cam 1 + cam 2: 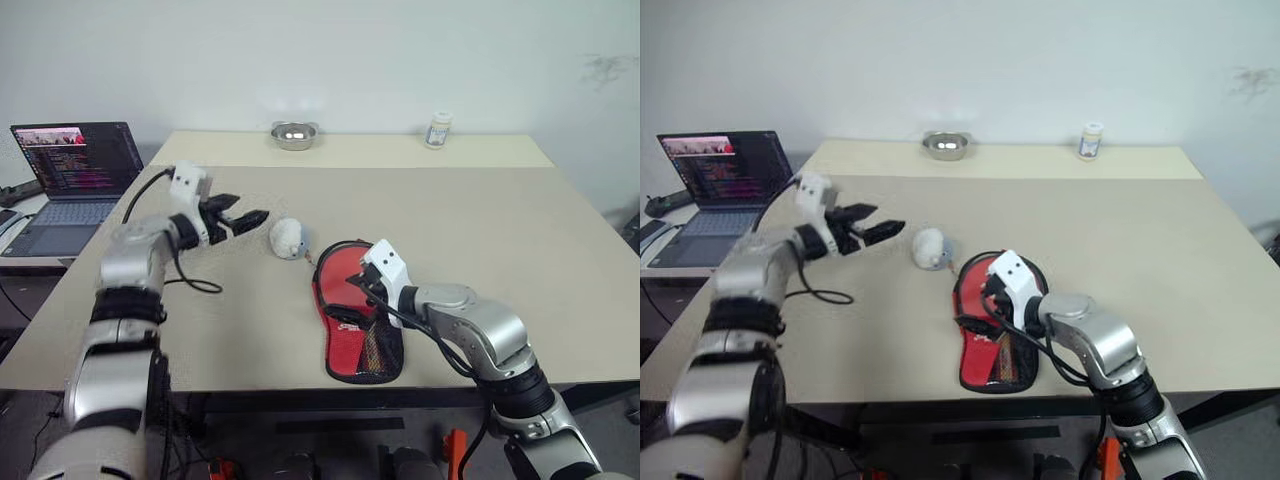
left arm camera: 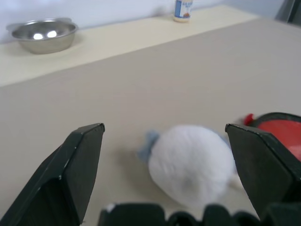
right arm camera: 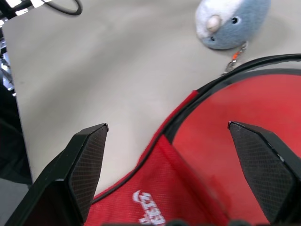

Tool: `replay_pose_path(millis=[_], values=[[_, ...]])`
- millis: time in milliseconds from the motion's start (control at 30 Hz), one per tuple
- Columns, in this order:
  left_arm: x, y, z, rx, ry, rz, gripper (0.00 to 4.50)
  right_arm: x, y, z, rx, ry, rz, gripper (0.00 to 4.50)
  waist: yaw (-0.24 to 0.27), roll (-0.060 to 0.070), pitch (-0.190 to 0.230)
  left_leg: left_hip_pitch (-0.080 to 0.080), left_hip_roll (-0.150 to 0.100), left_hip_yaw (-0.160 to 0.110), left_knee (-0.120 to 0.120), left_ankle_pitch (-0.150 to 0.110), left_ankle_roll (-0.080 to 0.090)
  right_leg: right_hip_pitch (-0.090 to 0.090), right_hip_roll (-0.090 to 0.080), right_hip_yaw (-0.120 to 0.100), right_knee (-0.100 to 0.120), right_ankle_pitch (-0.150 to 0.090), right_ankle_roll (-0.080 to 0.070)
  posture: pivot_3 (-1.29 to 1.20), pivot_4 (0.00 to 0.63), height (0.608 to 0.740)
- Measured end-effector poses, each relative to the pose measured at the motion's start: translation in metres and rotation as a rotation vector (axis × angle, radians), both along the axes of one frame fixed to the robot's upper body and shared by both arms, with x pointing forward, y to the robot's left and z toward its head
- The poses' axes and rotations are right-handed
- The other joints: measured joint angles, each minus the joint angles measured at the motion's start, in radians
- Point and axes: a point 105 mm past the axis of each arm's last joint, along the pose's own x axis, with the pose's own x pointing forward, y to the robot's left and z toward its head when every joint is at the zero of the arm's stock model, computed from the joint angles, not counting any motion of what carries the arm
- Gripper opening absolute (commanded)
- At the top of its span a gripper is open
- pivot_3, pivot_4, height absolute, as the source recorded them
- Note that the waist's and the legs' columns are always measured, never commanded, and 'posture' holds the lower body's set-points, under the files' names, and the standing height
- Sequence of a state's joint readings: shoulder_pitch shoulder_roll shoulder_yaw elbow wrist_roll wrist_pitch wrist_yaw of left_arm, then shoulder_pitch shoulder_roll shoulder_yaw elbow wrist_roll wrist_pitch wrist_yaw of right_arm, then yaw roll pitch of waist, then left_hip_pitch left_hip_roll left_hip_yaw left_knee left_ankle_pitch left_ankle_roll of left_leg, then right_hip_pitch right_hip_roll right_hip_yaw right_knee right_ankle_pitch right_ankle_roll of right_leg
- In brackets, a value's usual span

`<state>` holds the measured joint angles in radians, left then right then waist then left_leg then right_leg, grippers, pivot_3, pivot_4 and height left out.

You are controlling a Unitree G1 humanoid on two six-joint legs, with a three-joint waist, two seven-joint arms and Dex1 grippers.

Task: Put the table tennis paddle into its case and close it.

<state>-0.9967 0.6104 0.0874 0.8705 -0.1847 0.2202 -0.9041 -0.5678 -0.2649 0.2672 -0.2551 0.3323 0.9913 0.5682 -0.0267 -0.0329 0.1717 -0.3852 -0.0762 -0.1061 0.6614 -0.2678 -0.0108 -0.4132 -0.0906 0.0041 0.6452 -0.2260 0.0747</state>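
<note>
1. Head views: case (image 1: 352,320) lies on the table (image 1: 520,250) near the front edge, red side up, its long axis running from the rounded end further back to the narrow end at the near edge. We see the right gripper (image 1: 362,283) directly over the case's rounded end, fingers spread wide, nothing held. The left gripper (image 1: 240,218) hangs above the table well to the left of the case, also wide open and empty, pointing toward the small whitish plush toy (image 1: 288,238) lying just beside it. A laptop (image 1: 75,175), a metal bowl (image 1: 294,135) and a small bottle (image 1: 438,130) sit far off.

2. Left wrist view: we see both black fingers (image 2: 75,169) wide apart with the plush toy (image 2: 193,162) between them but not touched. A red edge of the case (image 2: 277,129) shows beyond the toy.

3. Right wrist view: fingers (image 3: 80,165) spread wide over the case's open rim (image 3: 183,113). We read the smooth red surface inside the black edging as the table tennis paddle (image 3: 221,136) face sitting in the pouch, though we cannot tell how deep it sits. White logo mesh flap (image 3: 146,202) lies nearest. The toy lies on the table just beyond the case's far rim.

4. Judgement: right arm is clearly nearer; closing would have to run around the rounded rim.
</note>
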Motion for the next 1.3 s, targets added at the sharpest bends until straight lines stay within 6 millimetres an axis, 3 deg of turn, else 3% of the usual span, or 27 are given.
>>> replay_pose_path(millis=[200,400,533,733,967,1300], values=[[0.01,-0.024,-0.034,0.144,0.104,-0.06,4.48,0.003,0.0,-0.001,-0.002,-0.003,-0.004,4.5,-0.01,0.0,0.0,-0.012,0.0,0.003,0.001,0.001,-0.001,-0.013,0.001,0.002,0.002,0.0,0.0,0.0,0.15,0.74],[0.017,-0.024,-0.029,0.198,0.099,-0.036,4.48,0.004,0.0,0.002,0.001,-0.028,-0.007,4.5,-0.014,0.0,0.0,-0.015,0.0,0.004,0.001,0.002,-0.003,-0.016,0.0,0.003,0.002,0.0,0.0,0.0,0.15,0.74],[0.018,-0.026,-0.038,0.218,0.121,-0.018,4.48,0.011,0.003,0.004,-0.001,-0.097,-0.015,4.5,-0.014,0.0,0.0,-0.015,0.0,0.004,0.001,0.0,0.0,-0.015,0.001,0.003,0.002,0.0,0.0,0.0,0.15,0.74],[0.015,-0.029,-0.038,0.202,0.127,-0.057,4.48,0.029,0.01,-0.033,-0.068,-0.097,-0.074,4.5,-0.016,0.0,0.0,-0.014,0.0,0.005,0.002,0.001,-0.001,-0.016,0.001,0.004,0.003,0.0,0.0,0.0,0.15,0.74],[0.011,-0.028,-0.041,0.179,0.155,-0.092,4.48,0.032,0.014,-0.038,-0.094,-0.152,-0.068,4.5,-0.017,0.0,0.0,-0.013,0.0,0.005,0.002,0.002,-0.004,-0.015,0.001,0.005,0.004,0.0,0.0,0.0,0.15,0.74],[0.005,-0.026,-0.077,0.23,0.282,-0.049,4.48,0.03,0.015,-0.04,-0.098,-0.136,-0.072,4.5,-0.017,0.0,0.0,-0.007,0.0,0.005,0.002,0.0,0.0,-0.009,0.001,0.004,0.005,0.0,0.0,0.0,0.15,0.74]])
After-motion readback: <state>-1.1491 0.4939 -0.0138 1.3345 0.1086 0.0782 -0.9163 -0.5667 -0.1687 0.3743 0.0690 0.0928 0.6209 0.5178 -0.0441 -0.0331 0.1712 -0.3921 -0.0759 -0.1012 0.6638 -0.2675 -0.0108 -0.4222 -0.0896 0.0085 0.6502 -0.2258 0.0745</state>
